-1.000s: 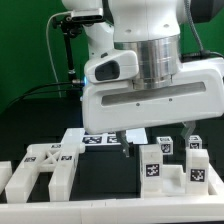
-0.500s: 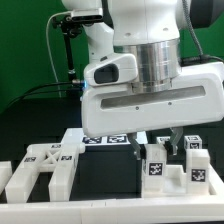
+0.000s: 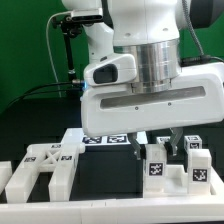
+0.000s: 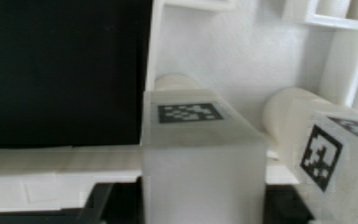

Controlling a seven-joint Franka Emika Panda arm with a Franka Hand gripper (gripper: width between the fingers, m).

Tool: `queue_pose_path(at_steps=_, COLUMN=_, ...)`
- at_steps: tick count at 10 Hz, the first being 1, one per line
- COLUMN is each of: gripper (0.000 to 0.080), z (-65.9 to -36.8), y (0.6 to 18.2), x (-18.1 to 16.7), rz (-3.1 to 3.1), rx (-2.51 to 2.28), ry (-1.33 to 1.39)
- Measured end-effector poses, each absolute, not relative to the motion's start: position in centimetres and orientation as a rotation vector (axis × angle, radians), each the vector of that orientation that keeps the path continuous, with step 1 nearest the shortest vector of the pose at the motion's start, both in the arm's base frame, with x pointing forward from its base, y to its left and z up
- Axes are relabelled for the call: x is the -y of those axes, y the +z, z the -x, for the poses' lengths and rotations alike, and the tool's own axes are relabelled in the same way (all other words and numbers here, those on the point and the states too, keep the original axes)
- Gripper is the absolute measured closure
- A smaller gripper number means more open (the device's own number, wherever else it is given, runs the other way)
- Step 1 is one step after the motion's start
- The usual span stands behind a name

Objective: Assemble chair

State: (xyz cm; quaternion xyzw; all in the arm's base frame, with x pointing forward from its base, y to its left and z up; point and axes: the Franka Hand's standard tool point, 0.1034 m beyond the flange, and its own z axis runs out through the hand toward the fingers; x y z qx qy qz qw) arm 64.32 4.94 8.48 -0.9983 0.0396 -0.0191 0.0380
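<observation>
- Item: pincer, at the end of the white arm, low over the table at the exterior view's right.
- State: the two dark fingers stand on either side of a tagged post. In the wrist view that post fills the space between them, so the pincer reads as clamped on it. Actual contact on the pads is partly hidden.
- Item: tagged post, a white upright chair part at near right, standing on the white chair seat with its tag facing the exterior camera.
- Item: second post, similar, just beside the first on the exterior view's right. It appears in the wrist view as a close neighbour, apart from the held one.
- Item: slotted frame, white and cross-braced, lying flat at near left, well apart from the pincer and untouched.
- Item: marker board, flat on the table, farther back behind the fingers.
- Step in hand, as judged: the grasp of a chair leg set in the seat, to screw it in.
- Next move, as judged: a turn that keeps the post upright in the seat, then an opening of the fingers to let it go. A tilted grip would make screwing it in difficult.
</observation>
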Motion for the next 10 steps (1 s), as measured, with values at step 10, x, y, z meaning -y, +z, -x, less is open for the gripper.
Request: queue_pose_path(at_steps=10, gripper=0.0511, z=-65.07, y=8.27, x=-4.43, rz=2.590, rx=-1.513, ry=-0.072)
